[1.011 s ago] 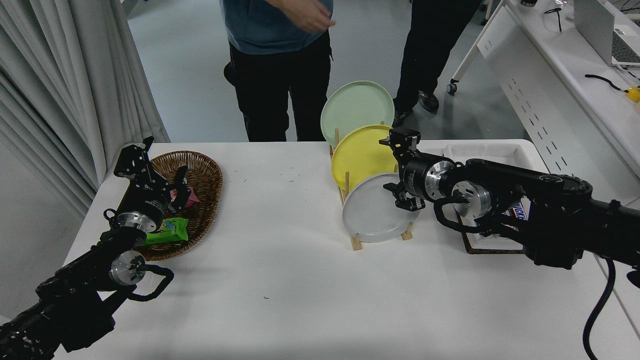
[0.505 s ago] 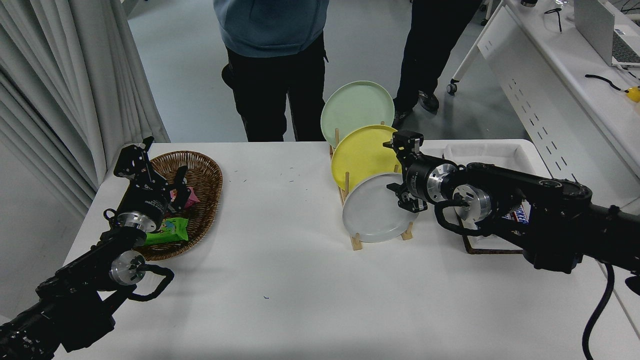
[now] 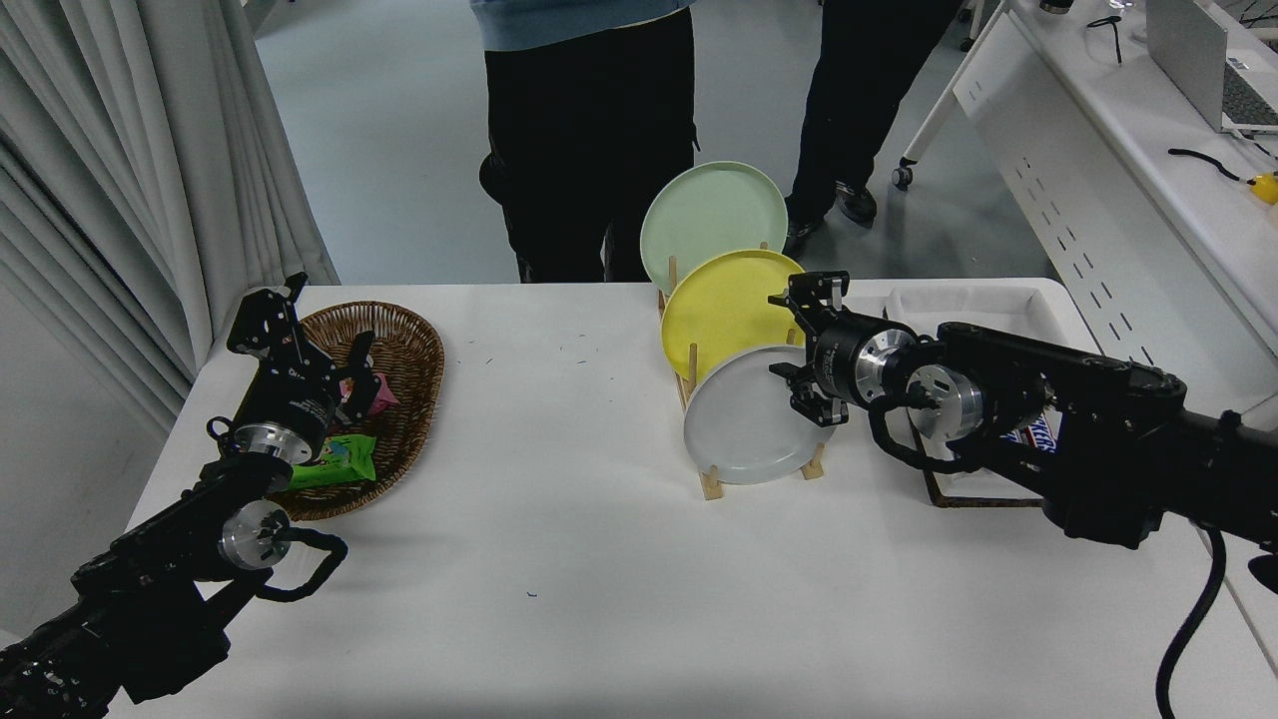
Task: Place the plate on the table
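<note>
The light grey plate [image 3: 744, 419] stands on edge in the front slot of a wooden rack [image 3: 711, 485] on the white table [image 3: 599, 559]. Behind it stand a yellow plate [image 3: 721, 310] and a pale green plate [image 3: 711, 215]. My right gripper [image 3: 807, 345] is open at the grey plate's upper right rim, one finger high by the yellow plate and one low over the grey plate's edge. It holds nothing. My left gripper [image 3: 315, 345] is parked at the lower left over a wicker basket.
A wicker basket [image 3: 399, 399] with snack packets sits at the left. A white tray [image 3: 983, 300] and a dark-rimmed tray with a candy bar [image 3: 1033, 429] lie under my right arm. Two people stand at the far side [image 3: 589, 130]. A perforated desk stands at the right [image 3: 1098, 230].
My right gripper has shifted slightly right and lower along the grey plate's rim. The person at the far side has moved to the right.
</note>
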You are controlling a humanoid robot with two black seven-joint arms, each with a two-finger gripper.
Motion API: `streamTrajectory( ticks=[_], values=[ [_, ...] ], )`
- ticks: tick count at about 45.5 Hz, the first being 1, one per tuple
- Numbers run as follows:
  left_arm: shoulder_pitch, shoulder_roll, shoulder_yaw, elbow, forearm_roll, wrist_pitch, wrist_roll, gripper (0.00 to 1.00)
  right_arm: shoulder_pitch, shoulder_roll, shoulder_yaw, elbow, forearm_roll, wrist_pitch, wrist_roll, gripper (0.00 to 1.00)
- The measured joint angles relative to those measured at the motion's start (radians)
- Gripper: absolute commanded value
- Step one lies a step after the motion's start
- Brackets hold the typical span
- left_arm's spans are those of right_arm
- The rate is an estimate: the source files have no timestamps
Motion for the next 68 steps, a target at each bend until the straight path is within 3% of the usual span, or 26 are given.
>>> streamTrajectory(
  ticks=[4,28,33,46,68],
  values=[
    [0.0,0.0,0.0,0.0,0.0,0.0,0.0,1.0,0.0,0.0,0.001,0.0,0.011,-0.006,-0.001,0.45],
    [0.0,0.0,0.0,0.0,0.0,0.0,0.0,1.0,0.005,-0.01,0.002,0.008,0.084,-0.017,-0.004,0.45],
    [0.0,0.0,0.0,0.0,0.0,0.0,0.0,1.0,0.007,-0.013,0.002,0.009,0.1,-0.019,-0.009,0.35],
    [0.0,0.0,0.0,0.0,0.0,0.0,0.0,1.0,0.009,-0.02,0.001,0.011,0.122,-0.029,-0.024,0.31],
    [0.0,0.0,0.0,0.0,0.0,0.0,0.0,1.0,0.015,-0.024,0.001,0.013,0.129,-0.028,-0.055,0.31]
  ],
)
